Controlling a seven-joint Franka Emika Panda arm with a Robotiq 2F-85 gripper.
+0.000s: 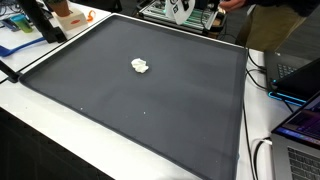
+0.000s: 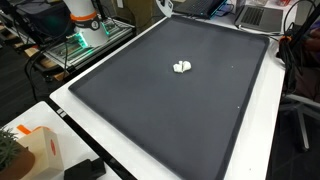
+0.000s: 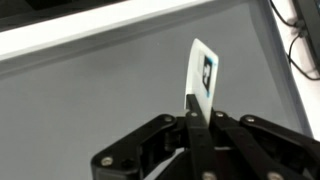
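In the wrist view my gripper (image 3: pixel 199 108) is shut on a thin white card (image 3: pixel 203 66) with a black and blue printed mark. The card stands upright between the fingers, above the dark grey mat (image 3: pixel 90 110). In an exterior view the card (image 1: pixel 178 10) shows at the far edge of the mat (image 1: pixel 150 110). In an exterior view it is only a white corner (image 2: pixel 165 6) at the top edge. A small crumpled white object (image 1: pixel 140 66) lies on the mat, well away from the gripper. It also shows in an exterior view (image 2: pixel 182 67).
The mat lies on a white table (image 2: pixel 80 125). The robot base (image 2: pixel 84 25) stands beside green-lit equipment. Laptops (image 1: pixel 300 120) and cables sit along one side. An orange and white box (image 2: pixel 35 150) sits near a corner. A person stands at the back (image 1: pixel 270 15).
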